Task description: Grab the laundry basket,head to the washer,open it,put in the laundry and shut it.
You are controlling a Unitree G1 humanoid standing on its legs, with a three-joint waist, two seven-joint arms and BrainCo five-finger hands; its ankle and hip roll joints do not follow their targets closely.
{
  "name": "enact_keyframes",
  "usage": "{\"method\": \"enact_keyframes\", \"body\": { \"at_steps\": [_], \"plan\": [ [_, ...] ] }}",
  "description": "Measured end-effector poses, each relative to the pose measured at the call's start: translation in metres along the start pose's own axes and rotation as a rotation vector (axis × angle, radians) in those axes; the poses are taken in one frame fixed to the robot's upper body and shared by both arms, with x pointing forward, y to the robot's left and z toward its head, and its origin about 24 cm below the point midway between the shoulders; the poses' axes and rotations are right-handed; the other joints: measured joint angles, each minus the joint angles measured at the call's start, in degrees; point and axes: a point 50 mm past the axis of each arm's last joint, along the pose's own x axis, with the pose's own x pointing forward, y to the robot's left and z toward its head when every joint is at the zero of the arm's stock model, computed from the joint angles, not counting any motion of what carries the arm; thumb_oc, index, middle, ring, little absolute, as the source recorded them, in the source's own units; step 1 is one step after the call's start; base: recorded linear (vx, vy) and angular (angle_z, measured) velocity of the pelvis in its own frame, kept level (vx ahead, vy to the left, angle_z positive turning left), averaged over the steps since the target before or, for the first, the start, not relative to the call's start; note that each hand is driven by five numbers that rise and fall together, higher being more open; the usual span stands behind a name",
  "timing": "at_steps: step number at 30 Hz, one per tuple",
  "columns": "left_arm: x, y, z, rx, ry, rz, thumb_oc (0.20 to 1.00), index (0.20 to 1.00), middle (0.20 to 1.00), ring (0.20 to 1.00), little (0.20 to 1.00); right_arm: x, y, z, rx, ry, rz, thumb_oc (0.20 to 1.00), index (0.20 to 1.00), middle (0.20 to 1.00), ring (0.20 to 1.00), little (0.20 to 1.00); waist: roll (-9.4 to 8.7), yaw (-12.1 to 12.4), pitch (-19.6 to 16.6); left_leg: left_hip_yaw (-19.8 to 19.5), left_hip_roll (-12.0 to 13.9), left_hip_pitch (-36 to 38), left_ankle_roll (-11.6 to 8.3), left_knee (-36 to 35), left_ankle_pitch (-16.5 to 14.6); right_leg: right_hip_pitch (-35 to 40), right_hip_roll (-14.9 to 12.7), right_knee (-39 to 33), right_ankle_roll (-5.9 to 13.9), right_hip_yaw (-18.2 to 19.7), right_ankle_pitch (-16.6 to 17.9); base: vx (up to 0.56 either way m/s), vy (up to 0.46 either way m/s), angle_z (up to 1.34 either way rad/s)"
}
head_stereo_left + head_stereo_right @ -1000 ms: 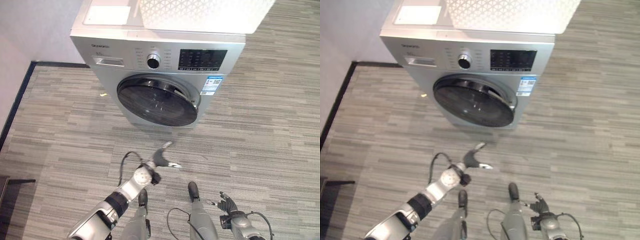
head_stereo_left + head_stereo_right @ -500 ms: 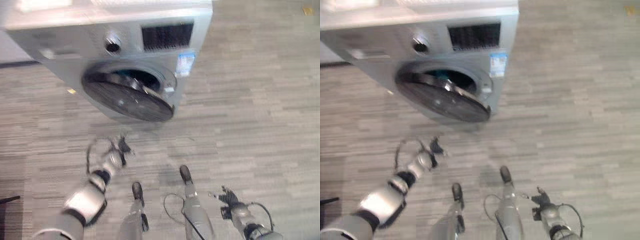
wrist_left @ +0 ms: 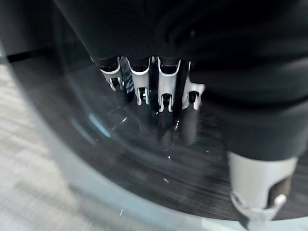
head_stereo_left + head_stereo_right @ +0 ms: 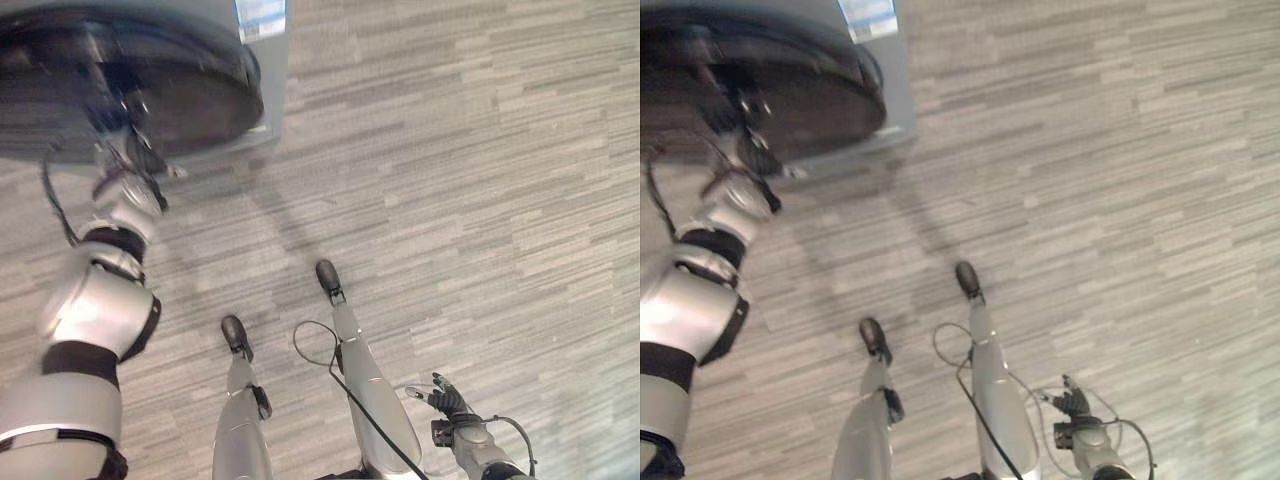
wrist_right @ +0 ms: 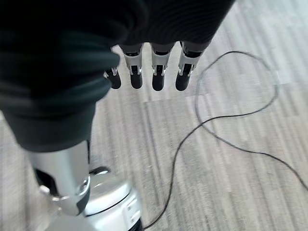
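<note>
1. Washer (image 4: 262, 60) sits at the upper left of the head views, its silver front corner and a white-and-blue sticker (image 4: 259, 15) showing beside the round dark door (image 4: 150, 90).
2. Door glass lies tilted out toward the floor, so it seems to stand open, though the drum behind it cannot be seen.
3. Left hand (image 4: 135, 165) reaches up to the lower edge of the door; in its wrist view the fingers (image 3: 163, 89) point straight at the dark glass (image 3: 144, 159), close to it, and grip nothing. Whether the tips touch the glass cannot be told.
4. Right hand (image 4: 447, 403) hangs low at the robot's right side, above the grey striped carpet (image 4: 480, 200), well apart from the washer.
5. Its fingers (image 5: 158, 79) hang straight and loose over the carpet and hold nothing.
</note>
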Motion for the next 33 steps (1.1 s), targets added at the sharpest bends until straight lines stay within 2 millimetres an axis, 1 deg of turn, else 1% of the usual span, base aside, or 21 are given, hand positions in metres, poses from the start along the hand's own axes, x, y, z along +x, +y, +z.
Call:
{"method": "enact_keyframes", "body": {
  "at_steps": [1, 2, 5, 11, 14, 15, 16, 18, 20, 21, 22, 23, 24, 25, 26, 27, 28, 30, 31, 32, 33],
  "plan": [
    [0.001, 0.006, -0.001, 0.037, -0.008, 0.027, 1.000, 1.000, 1.000, 1.000, 1.000, 0.000, 0.001, 0.000, 0.019, 0.000, 0.000, 1.000, 1.000, 1.000, 1.000, 1.000, -0.16, -0.01, 0.08, -0.53, 0.60, -0.86, -0.36, -0.01, 0.24, -0.65, 0.55, -0.01, -0.23, -0.46, 0.01, 0.07, -0.071, 0.08],
    [0.003, 0.014, 0.006, 0.060, -0.034, 0.055, 1.000, 1.000, 1.000, 1.000, 1.000, 0.000, -0.003, 0.001, 0.061, -0.002, -0.024, 1.000, 1.000, 1.000, 1.000, 1.000, -0.17, 0.32, 0.07, -1.13, 0.85, -2.27, -0.86, -0.01, 0.58, -1.84, 0.76, -0.01, -0.59, -1.10, -0.20, 0.07, -0.054, 0.10],
    [0.005, 0.026, 0.021, -0.041, -0.069, 0.162, 1.000, 1.000, 1.000, 1.000, 1.000, 0.001, -0.006, 0.007, 0.134, -0.032, -0.066, 1.000, 1.000, 1.000, 1.000, 1.000, -0.21, 0.74, 0.11, -2.67, 1.39, -5.16, -1.71, -0.01, 1.59, -4.17, 1.21, -0.01, -0.78, -1.77, 0.43, 0.05, -0.048, 0.12],
    [0.004, 0.028, 0.025, -0.029, -0.092, 0.218, 1.000, 1.000, 1.000, 1.000, 1.000, 0.002, -0.003, 0.010, 0.156, -0.053, -0.059, 1.000, 1.000, 1.000, 1.000, 1.000, -0.16, 0.99, 0.13, -3.92, 1.40, -5.64, -1.88, -0.01, 2.35, -4.05, 1.07, 0.00, -1.60, -3.13, 1.15, 0.01, -0.016, 0.08],
    [0.002, 0.025, 0.029, -0.059, -0.111, 0.215, 1.000, 1.000, 1.000, 1.000, 1.000, 0.002, 0.003, 0.016, 0.153, -0.077, -0.038, 1.000, 1.000, 1.000, 1.000, 1.000, -0.03, 2.83, 0.05, -4.28, 1.24, -4.56, -1.84, 0.01, 2.58, -2.67, 0.91, 0.05, -1.69, -3.47, 1.32, -0.04, -0.015, 0.05],
    [-0.002, 0.010, 0.023, -0.164, -0.099, 0.192, 1.000, 1.000, 1.000, 1.000, 1.000, 0.002, 0.002, 0.017, 0.144, -0.082, -0.040, 1.000, 1.000, 1.000, 1.000, 1.000, 0.52, 3.14, 0.03, -4.47, 1.27, -3.97, -1.83, 0.01, 2.59, -2.08, 0.87, 0.46, -1.61, -3.75, 1.24, -0.06, -0.008, 0.03],
    [-0.012, -0.014, 0.014, -0.287, -0.089, 0.154, 1.000, 1.000, 1.000, 1.000, 1.000, 0.002, 0.001, 0.017, 0.124, -0.084, -0.039, 1.000, 1.000, 1.000, 1.000, 1.000, 1.04, 3.42, -0.04, -4.69, 1.28, -2.48, -1.84, 0.00, 2.56, -0.58, 0.81, 0.48, -1.60, -3.90, 1.00, -0.04, -0.011, 0.03],
    [-0.035, -0.061, -0.012, -0.340, -0.033, 0.042, 1.000, 1.000, 1.000, 1.000, 1.000, 0.001, 0.004, 0.020, 0.112, -0.096, -0.029, 1.000, 1.000, 1.000, 1.000, 1.000, 1.75, 3.54, -0.29, -5.96, 1.41, 0.35, -1.55, -0.02, 2.21, 2.70, 0.79, 0.46, -1.50, -4.64, -0.15, -0.05, -0.034, 0.09],
    [-0.068, -0.112, -0.042, -0.388, 0.077, -0.095, 1.000, 1.000, 1.000, 1.000, 1.000, 0.001, 0.002, 0.018, 0.094, -0.094, -0.029, 1.000, 1.000, 1.000, 1.000, 1.000, 2.86, 4.28, -0.84, -6.87, 1.52, 3.06, -1.43, -0.01, 1.73, 5.92, 0.74, 0.49, -1.43, -5.69, -1.17, -0.03, -0.024, 0.24],
    [-0.103, -0.152, -0.059, -0.439, 0.167, -0.215, 1.000, 1.000, 1.000, 1.000, 1.000, -0.001, -0.003, 0.013, 0.072, -0.083, -0.038, 1.000, 1.000, 1.000, 1.000, 1.000, 4.23, 5.12, -1.29, -7.47, 1.33, 4.84, -1.23, -0.03, 1.51, 8.41, 0.31, 0.53, -1.33, -6.82, -2.12, 0.00, -0.007, 0.35],
    [-0.128, -0.175, -0.071, -0.456, 0.225, -0.294, 1.000, 1.000, 1.000, 1.000, 1.000, -0.002, -0.005, 0.010, 0.056, -0.073, -0.042, 1.000, 1.000, 1.000, 1.000, 1.000, 4.79, 6.83, -1.60, -7.86, 1.19, 5.76, -0.83, -0.02, 1.20, 9.71, 0.03, 0.56, -1.22, -7.58, -2.36, 0.01, 0.000, 0.35],
    [-0.155, -0.191, -0.084, -0.517, 0.275, -0.349, 1.000, 1.000, 1.000, 1.000, 1.000, -0.002, -0.007, 0.008, 0.038, -0.059, -0.046, 1.000, 1.000, 1.000, 1.000, 1.000, 5.16, 7.63, -1.58, -8.57, 0.84, 7.40, -0.70, -0.01, 0.95, 11.62, -0.32, 0.52, -1.28, -7.90, -2.50, 0.03, 0.030, 0.24],
    [-0.199, -0.213, -0.105, -0.547, 0.356, -0.440, 1.000, 1.000, 1.000, 1.000, 1.000, -0.003, -0.010, 0.001, 0.010, -0.035, -0.052, 1.000, 1.000, 1.000, 1.000, 1.000, 5.92, 8.51, -1.85, -8.97, 0.41, 10.00, -0.39, -0.02, 0.75, 14.69, -0.87, 0.41, -0.70, -8.58, -3.30, 0.02, 0.042, 0.27],
    [-0.238, -0.229, -0.120, -0.551, 0.432, -0.524, 1.000, 1.000, 1.000, 1.000, 1.000, -0.005, -0.012, -0.005, -0.012, -0.011, -0.054, 1.000, 1.000, 1.000, 1.000, 1.000, 6.44, 8.68, -2.31, -9.10, 0.17, 12.31, -0.06, -0.03, 0.15, 17.51, -1.33, -0.01, -0.68, -9.20, -3.94, 0.02, 0.061, 0.34],
    [-0.284, -0.243, -0.141, -0.516, 0.560, -0.617, 1.000, 1.000, 1.000, 1.000, 1.000, -0.006, -0.014, -0.011, -0.035, 0.016, -0.055, 1.000, 1.000, 1.000, 1.000, 1.000, 7.06, 9.22, -2.96, -9.78, -0.11, 14.72, 0.06, -0.04, -0.44, 20.41, -1.73, -0.04, -0.40, -9.73, -4.71, 0.02, 0.044, 0.30],
    [-0.324, -0.248, -0.163, -0.477, 0.673, -0.696, 1.000, 1.000, 1.000, 1.000, 1.000, -0.006, -0.014, -0.015, -0.049, 0.036, -0.053, 1.000, 1.000, 1.000, 1.000, 1.000, 7.48, 10.28, -4.75, -10.17, -0.40, 15.94, 0.63, -0.04, -1.14, 21.93, -2.05, -0.03, -0.55, -10.25, -5.30, 0.02, 0.027, 0.25],
    [-0.370, -0.245, -0.190, -0.438, 0.810, -0.762, 1.000, 1.000, 1.000, 1.000, 1.000, -0.007, -0.016, -0.019, -0.055, 0.062, -0.059, 1.000, 1.000, 1.000, 1.000, 1.000, 7.69, 11.42, -7.13, -10.30, -0.79, 17.38, 1.25, -0.04, -1.74, 23.51, -2.49, -0.04, -0.34, -10.61, -5.83, 0.04, -0.011, 0.23],
    [-0.394, -0.231, -0.218, -0.424, 0.957, -0.728, 1.000, 1.000, 1.000, 1.000, 1.000, -0.009, -0.023, -0.024, -0.050, 0.082, -0.072, 1.000, 1.000, 1.000, 1.000, 1.000, 8.27, 12.93, -9.51, -11.56, -1.16, 19.23, 1.72, -0.04, -2.06, 26.09, -3.16, 0.08, 0.13, -11.57, -6.64, 0.06, -0.021, 0.32],
    [-0.409, -0.223, -0.232, -0.400, 1.010, -0.737, 1.000, 1.000, 1.000, 1.000, 1.000, -0.006, -0.023, -0.017, -0.036, 0.064, -0.072, 1.000, 1.000, 1.000, 1.000, 1.000, 8.60, 14.51, -11.47, -12.13, -1.57, 19.47, 1.89, -0.05, -2.21, 27.20, -3.55, -0.03, 0.07, -12.50, -6.87, 0.07, -0.021, 0.39],
    [-0.414, -0.219, -0.238, -0.436, 1.061, -0.698, 1.000, 1.000, 1.000, 1.000, 1.000, -0.006, -0.027, -0.019, -0.011, 0.083, -0.093, 1.000, 1.000, 1.000, 1.000, 1.000, 8.71, 14.61, -11.79, -13.11, -1.69, 21.17, 2.14, -0.21, -2.45, 29.45, -3.94, -0.04, 0.35, -13.72, -7.09, 0.03, -0.020, 0.60],
    [-0.424, -0.215, -0.244, -0.443, 1.123, -0.680, 1.000, 1.000, 1.000, 1.000, 1.000, -0.012, -0.035, -0.032, 0.006, 0.126, -0.120, 1.000, 1.000, 1.000, 1.000, 1.000, 8.92, 15.09, -13.00, -14.20, -1.84, 24.57, 2.66, -0.11, -2.85, 33.97, -4.29, -0.10, 0.09, -15.32, -8.16, 0.01, -0.012, 0.68]
  ]
}}
